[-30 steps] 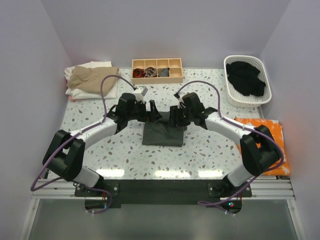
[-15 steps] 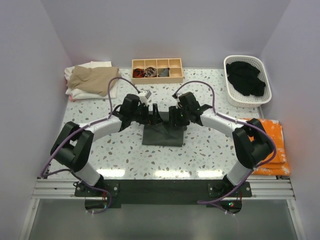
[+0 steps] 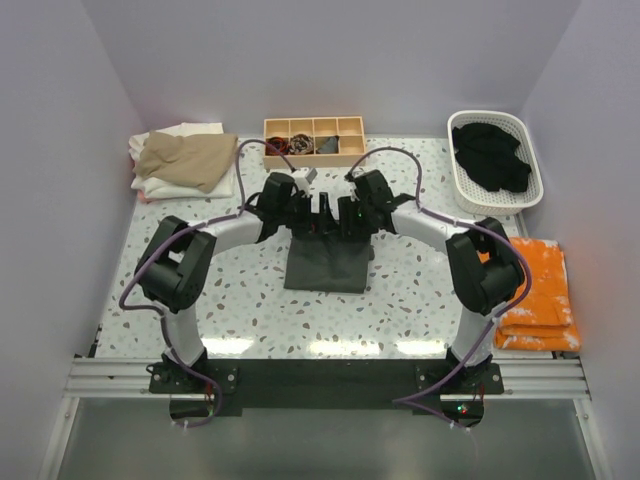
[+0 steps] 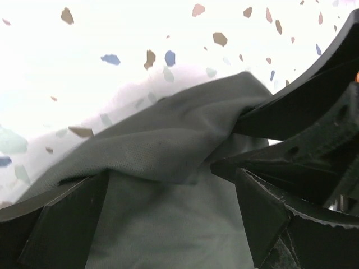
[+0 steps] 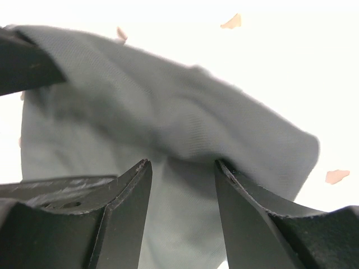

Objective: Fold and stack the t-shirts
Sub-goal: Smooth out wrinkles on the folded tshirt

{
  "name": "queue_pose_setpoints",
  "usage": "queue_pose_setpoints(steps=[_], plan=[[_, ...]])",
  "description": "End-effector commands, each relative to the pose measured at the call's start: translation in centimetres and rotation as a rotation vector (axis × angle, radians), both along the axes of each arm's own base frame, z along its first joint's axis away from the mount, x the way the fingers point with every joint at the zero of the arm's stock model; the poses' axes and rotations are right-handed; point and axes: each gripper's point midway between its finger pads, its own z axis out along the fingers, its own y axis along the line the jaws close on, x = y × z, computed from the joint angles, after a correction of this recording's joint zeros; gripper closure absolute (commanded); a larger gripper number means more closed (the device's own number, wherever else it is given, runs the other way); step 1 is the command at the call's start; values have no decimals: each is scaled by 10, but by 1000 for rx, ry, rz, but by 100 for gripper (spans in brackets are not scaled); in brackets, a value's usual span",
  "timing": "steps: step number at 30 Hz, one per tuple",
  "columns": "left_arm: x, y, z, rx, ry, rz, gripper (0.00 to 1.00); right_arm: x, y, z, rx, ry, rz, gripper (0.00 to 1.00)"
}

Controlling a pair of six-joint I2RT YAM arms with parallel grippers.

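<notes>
End effectors advanced: left [image 4: 171,174] spread, right [image 5: 183,162] part open over charcoal t-shirt [image 3: 325,268]; black cloth [image 3: 490,155] in basket [image 3: 497,206].

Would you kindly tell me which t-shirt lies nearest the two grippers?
The folded charcoal-grey t-shirt, touching the left gripper and right gripper; the tan t-shirt lies far left, the black t-shirt in the white basket.
</notes>
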Motion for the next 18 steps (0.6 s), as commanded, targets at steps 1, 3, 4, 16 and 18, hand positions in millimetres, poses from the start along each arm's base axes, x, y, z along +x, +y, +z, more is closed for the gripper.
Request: queue_pose_setpoints(steps=[1,3,4,16,18], plan=[[35,-5,19,-15,-102,8,0,36,-9,11,-11,-81,-40,47],[41,-5,12,-9,-91,10,0,45,-14,3,-14,-68,-56,47],[44,-1,10,-9,-86,15,0,49,-16,1,-13,-66,-59,47],[58,49,-43,43,0,75,0,80,-54,-34,-41,-26,-150,50],[58,57,-45,55,-1,86,0,80,-59,-35,-37,-28,-156,50]])
